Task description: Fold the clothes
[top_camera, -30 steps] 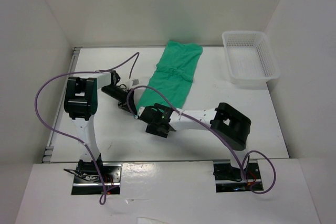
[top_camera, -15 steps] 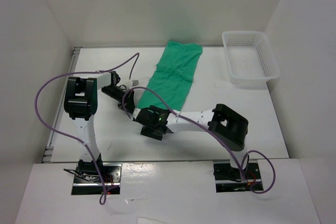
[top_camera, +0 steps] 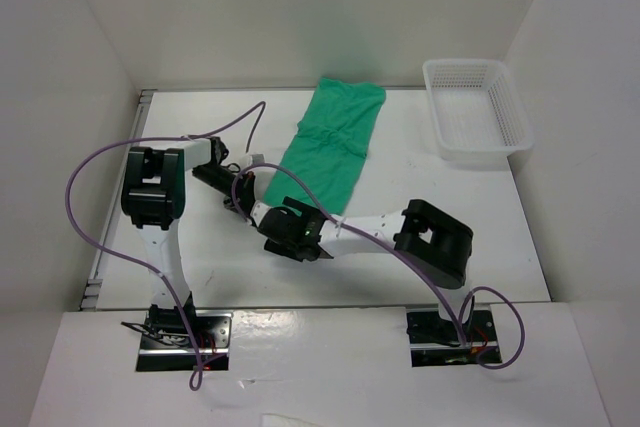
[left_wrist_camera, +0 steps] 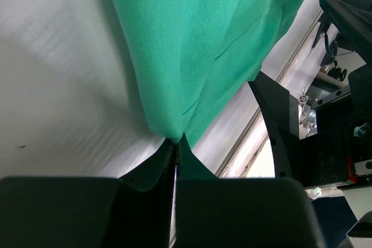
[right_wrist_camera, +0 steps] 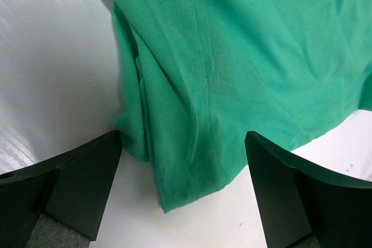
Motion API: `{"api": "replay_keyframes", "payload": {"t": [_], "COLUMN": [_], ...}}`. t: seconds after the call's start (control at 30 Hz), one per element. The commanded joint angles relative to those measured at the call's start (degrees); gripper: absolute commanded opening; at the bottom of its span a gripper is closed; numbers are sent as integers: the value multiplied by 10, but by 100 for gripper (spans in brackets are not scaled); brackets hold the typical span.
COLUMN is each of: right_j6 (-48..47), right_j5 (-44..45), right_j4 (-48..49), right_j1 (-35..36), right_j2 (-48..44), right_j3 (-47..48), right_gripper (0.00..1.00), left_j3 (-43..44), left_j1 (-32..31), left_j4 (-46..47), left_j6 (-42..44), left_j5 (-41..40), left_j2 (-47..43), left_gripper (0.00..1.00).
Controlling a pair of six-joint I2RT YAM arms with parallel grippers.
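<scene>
Left gripper (left_wrist_camera: 176, 145): fingers were clamped on a corner of the green T-shirt (top_camera: 330, 147) | right gripper (right_wrist_camera: 181, 143): fingers were held apart over its near edge.

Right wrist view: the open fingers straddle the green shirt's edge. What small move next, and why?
Probably lower the right gripper slightly and close it on the T-shirt corner that lies bunched between its open jaws. The left gripper is already shut on the shirt's edge, so a second pinch would let both arms lift and fold.
</scene>
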Motion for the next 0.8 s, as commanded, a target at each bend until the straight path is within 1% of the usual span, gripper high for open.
{"api": "replay_keyframes", "payload": {"t": [0.0,0.07,0.17,0.3,0.47,0.53,0.57,0.77], "right_j6": [6,6,6,6,11,11,11,11], "right_j5": [-11,-11,-11,-11,-11,-11,-11,-29], "right_j4": [-17,-23,-30,-47,-47,-47,-47,-52], "right_j1": [4,4,4,4,4,4,4,4], "right_j2": [32,32,25,11,5,10,10,21], "right_j3": [-43,-49,-60,-65,-71,-71,-66,-55], "right_gripper": [95,94,92,92,84,83,80,79], "left_j3": [-5,-5,-5,1,1,1,1,1], "left_j1": [9,14,25,43,48,48,48,48], "left_j4": [-23,-23,-29,-42,-47,-47,-52,-58], "left_j6": [34,34,39,51,56,56,61,67], "left_j5": [18,18,18,18,23,29,29,29], "left_j2": [-24,-24,-24,-24,-24,-24,-24,-18], "left_gripper": [0,0,0,0,0,0,0,0]}}
